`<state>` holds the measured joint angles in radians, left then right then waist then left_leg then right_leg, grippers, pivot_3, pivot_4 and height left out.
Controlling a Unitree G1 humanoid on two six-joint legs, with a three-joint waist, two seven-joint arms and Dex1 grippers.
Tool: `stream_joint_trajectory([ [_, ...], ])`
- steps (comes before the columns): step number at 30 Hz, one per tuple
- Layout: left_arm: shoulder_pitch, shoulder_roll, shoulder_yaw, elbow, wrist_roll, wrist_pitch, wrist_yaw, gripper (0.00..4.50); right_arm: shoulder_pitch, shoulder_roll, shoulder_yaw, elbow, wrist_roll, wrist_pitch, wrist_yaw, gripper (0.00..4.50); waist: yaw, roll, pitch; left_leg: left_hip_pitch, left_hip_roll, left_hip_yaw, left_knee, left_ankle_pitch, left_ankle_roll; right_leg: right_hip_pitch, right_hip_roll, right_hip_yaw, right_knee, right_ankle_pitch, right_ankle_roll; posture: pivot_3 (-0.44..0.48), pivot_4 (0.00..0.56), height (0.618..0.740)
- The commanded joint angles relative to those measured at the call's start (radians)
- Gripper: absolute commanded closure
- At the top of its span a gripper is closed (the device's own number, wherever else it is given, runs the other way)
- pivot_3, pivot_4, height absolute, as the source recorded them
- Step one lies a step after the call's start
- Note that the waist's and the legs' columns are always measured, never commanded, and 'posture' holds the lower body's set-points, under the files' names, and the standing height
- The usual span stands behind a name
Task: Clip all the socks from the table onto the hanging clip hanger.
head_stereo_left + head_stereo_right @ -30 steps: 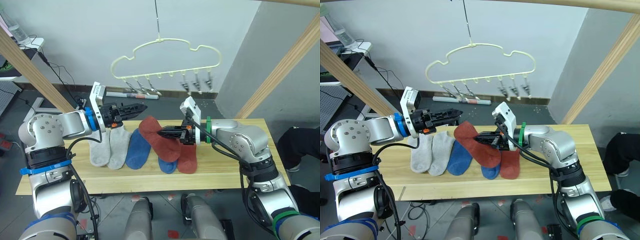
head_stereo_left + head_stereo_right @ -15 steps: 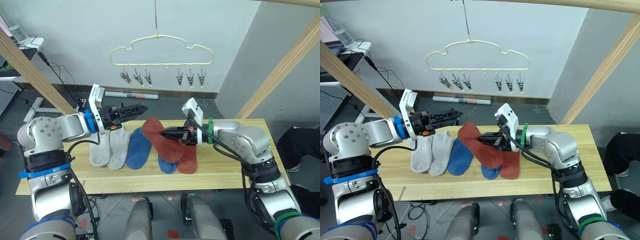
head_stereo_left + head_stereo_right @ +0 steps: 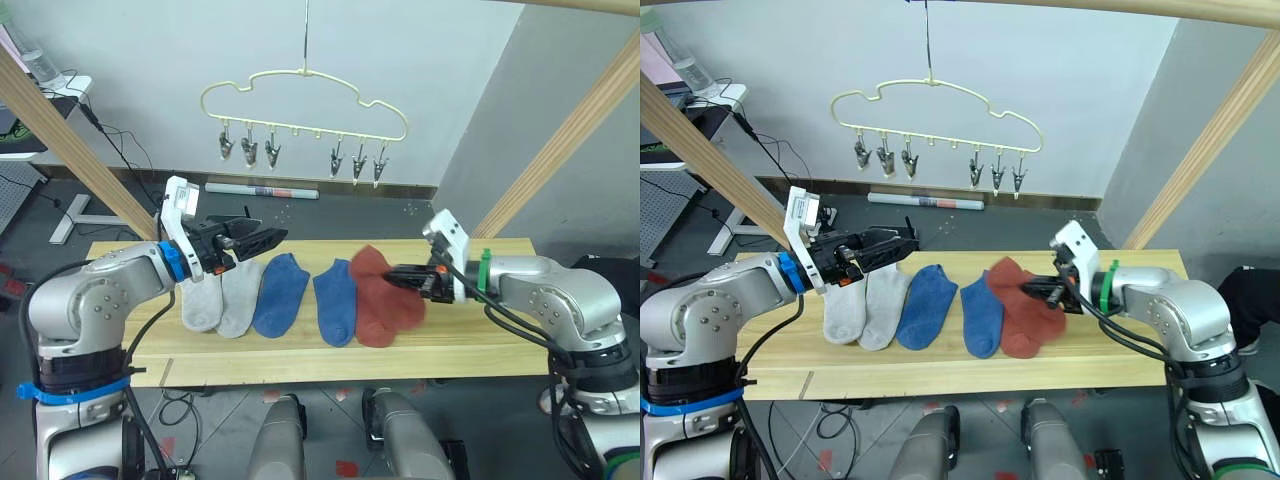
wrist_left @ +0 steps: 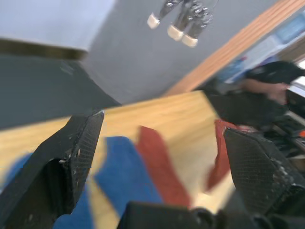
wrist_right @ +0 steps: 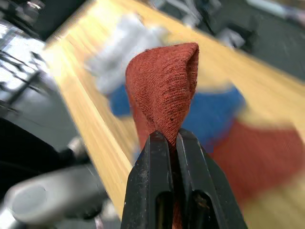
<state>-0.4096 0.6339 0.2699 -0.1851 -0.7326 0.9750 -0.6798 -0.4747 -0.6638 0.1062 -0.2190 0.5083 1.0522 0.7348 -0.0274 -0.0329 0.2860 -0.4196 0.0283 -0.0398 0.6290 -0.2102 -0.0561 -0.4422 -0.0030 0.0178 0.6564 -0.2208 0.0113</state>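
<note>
While the left end effector hovers spread wide and empty at centre left over the grey socks on the counter, five socks lie in a row mid-frame. Toward the right, the right end effector pinches a rust-red sock, which folds limply like light, soft knit, so I judge a grip near the cuff edge best for feeding the clip hanger at upper centre.

The socks lay in a row across the desk in front of me. From my left: two socks side by side and touching, then a third sock, then a fourth sock just beside a fifth sock at the right end. A sixth sock lay over that last one. The clip hanger hung above and behind the row, its clips in a line beneath it.
</note>
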Motion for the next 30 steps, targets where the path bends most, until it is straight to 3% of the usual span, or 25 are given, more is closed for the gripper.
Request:
stream_joint_trajectory([
  [1,0.045,-0.005,-0.002,-0.077,-0.012,-0.035,-0.007,0.04,0.02,-0.032,0.06,0.106,-0.122,-0.128,-0.014,4.5,-0.002,0.0,0.0,0.0,0.0,0.0,0.0,0.0,0.0,0.0,0.0,0.0,0.0,0.0,0.0,0.029,0.278,0.74],
  [6,0.082,0.022,-0.037,-0.184,-0.045,-0.075,-0.105,0.04,0.008,-0.001,0.082,0.289,-0.199,-0.226,-0.016,4.5,-0.002,-0.001,0.0,0.0,0.001,-0.001,0.0,0.0,0.0,-0.001,0.002,-0.001,0.001,0.0,0.0,0.043,0.283,0.74],
  [8,0.093,0.052,-0.114,-0.253,0.036,-0.218,-0.2,0.04,-0.01,0.018,0.094,0.391,-0.239,-0.299,-0.003,4.5,-0.001,-0.001,0.0,0.0,0.001,-0.001,0.0,0.0,0.0,0.0,0.002,-0.001,0.001,0.0,0.0,0.043,0.283,0.74],
  [13,0.117,0.113,-0.22,-0.336,0.061,-0.324,-0.348,0.04,-0.066,0.067,0.099,0.626,-0.318,-0.442,-0.011,4.5,-0.001,0.0,0.001,0.0,0.001,0.0,0.0,0.0,0.0,0.0,0.002,0.0,0.0,0.0,0.0,0.055,0.285,0.74],
  [17,0.139,0.163,-0.284,-0.346,0.127,-0.432,-0.442,0.0,-0.103,0.095,0.083,0.739,-0.356,-0.516,-0.016,3.41,-0.001,0.001,0.001,0.001,0.001,0.0,0.0,0.0,0.0,0.0,0.003,0.0,0.0,0.0,0.0,0.061,0.287,0.74],
  [23,0.123,0.15,-0.289,-0.278,0.161,-0.487,-0.439,0.0,-0.099,0.088,0.059,0.734,-0.375,-0.541,0.0,1.41,0.0,0.001,0.001,0.001,0.001,0.0,0.001,0.0,0.0,0.0,0.003,0.0,0.001,0.0,0.0,0.056,0.284,0.74],
  [27,0.121,0.084,-0.182,-0.163,0.159,-0.465,-0.28,0.0,-0.01,0.017,0.008,0.458,-0.366,-0.505,-0.009,0.03,0.001,0.003,0.003,0.0,0.001,0.0,0.0,0.0,0.0,0.0,0.003,0.0,0.001,0.0,0.0,0.047,0.283,0.74],
  [30,0.125,0.058,-0.127,-0.108,0.196,-0.502,-0.204,0.0,0.022,0.011,-0.021,0.224,-0.312,-0.406,-0.008,0.03,-0.003,0.003,0.003,-0.001,0.001,-0.001,0.0,0.0,0.0,0.0,0.003,-0.001,0.001,0.0,0.0,0.046,0.283,0.74],
])
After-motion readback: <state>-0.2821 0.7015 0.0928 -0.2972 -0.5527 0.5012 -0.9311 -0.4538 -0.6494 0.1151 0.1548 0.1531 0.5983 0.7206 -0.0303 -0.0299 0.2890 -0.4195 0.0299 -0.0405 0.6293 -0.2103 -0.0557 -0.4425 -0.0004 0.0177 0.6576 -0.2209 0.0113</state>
